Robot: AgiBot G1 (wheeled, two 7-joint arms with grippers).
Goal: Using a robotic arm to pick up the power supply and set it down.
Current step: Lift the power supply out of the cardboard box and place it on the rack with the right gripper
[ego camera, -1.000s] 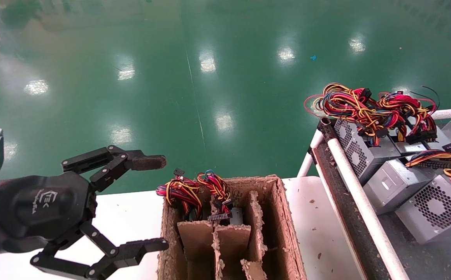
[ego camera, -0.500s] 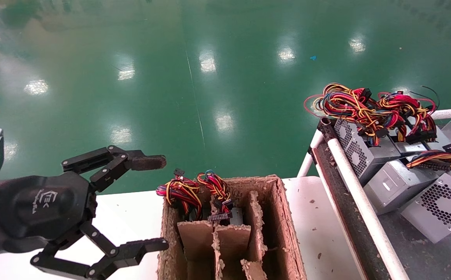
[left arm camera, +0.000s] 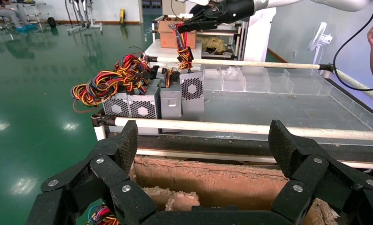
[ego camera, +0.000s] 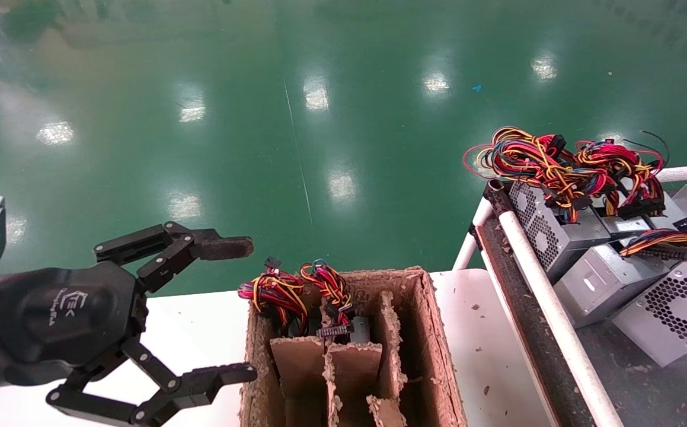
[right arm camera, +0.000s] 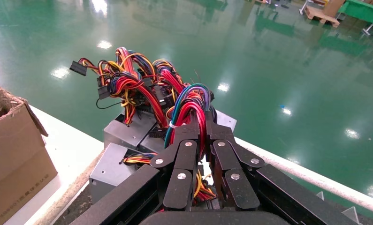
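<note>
The pick-up looks half done. The right gripper (right arm camera: 201,123) is clamped narrow on the wires (right arm camera: 189,105) of the supply (ego camera: 672,311), and the grey box with its round fan grille hangs directly below the fingers by that bundle. In the left wrist view it sits upright against the other supplies (left arm camera: 130,105) on the tray (left arm camera: 287,105). Whether its base has cleared the tray floor cannot be told. What is left, by my reading, is to raise it free, carry it across and set it down, likely in the carton (ego camera: 432,332), where 2 supplies' wires already show in the far slots. The white arm reaches in from above and behind the pile, its fingers pointing nearly level into the bundle; the neighbouring wire tangle lies just beside them and could snag. The left gripper (ego camera: 248,309) is parked beside the carton, spread wide and holding nothing, its fingers pointing toward the tray.
</note>
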